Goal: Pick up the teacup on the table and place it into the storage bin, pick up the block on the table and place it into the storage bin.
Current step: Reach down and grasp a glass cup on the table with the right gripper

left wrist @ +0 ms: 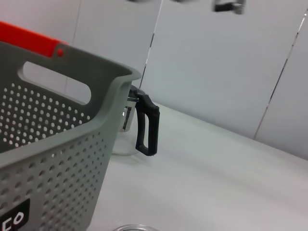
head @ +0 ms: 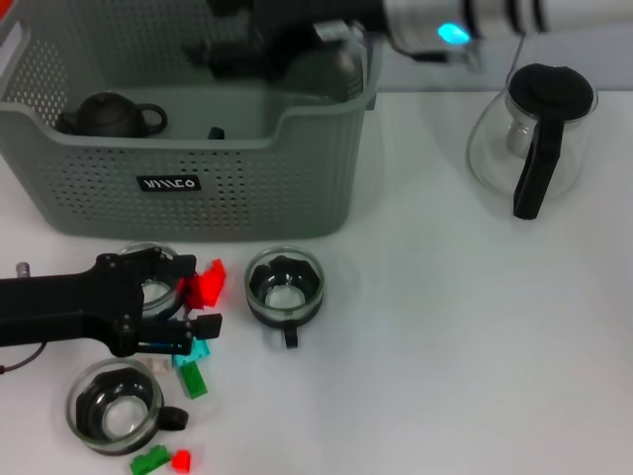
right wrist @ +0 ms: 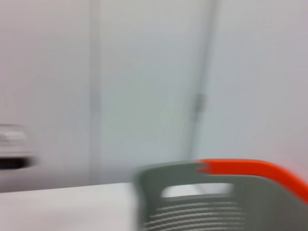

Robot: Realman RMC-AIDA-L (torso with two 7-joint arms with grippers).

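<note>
Low beside the blocks (head: 205, 285), the left gripper (head: 193, 317) gapes open; right gripper (head: 247, 49) above storage bin (head: 198, 188), state unclear

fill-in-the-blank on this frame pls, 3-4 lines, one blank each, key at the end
1. The dark teapot sits inside the ____.
2. The storage bin carries a small black ____ with white lettering.
3. The left gripper is down among the coloured ____, between two glass teacups.
4. The glass carafe stands on the table to the bin's ____ in the head view.

Missing words: storage bin; label; blocks; right
</note>
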